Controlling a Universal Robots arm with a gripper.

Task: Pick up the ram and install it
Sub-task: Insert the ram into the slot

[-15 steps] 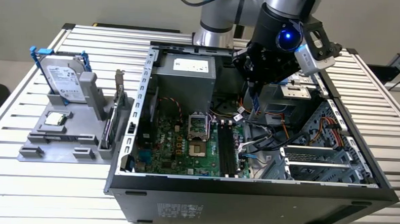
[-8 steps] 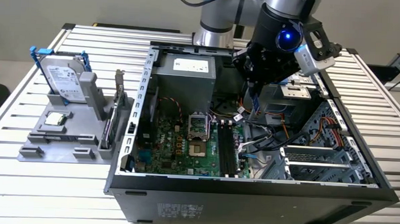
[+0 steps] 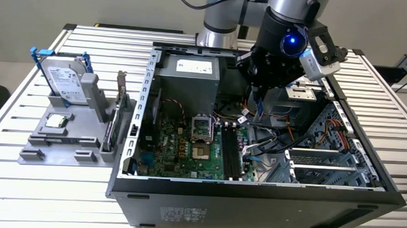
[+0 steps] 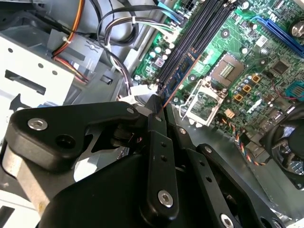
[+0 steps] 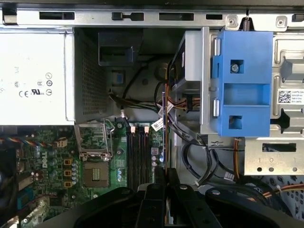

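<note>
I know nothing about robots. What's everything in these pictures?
table: one, silver slats, under everything
computer case: one, black, open, on the table
motherboard: one, green, inside the case
power supply: one, grey, inside the case
holder: one, grey, exterior view's left of the case
hard drive: one, silver with blue brackets, standing in the holder
processor chip: one, silver, on the holder
ram: one, dark, held above the motherboard
arm: one, silver, above the case
gripper: one, black, shut on the ram
</note>
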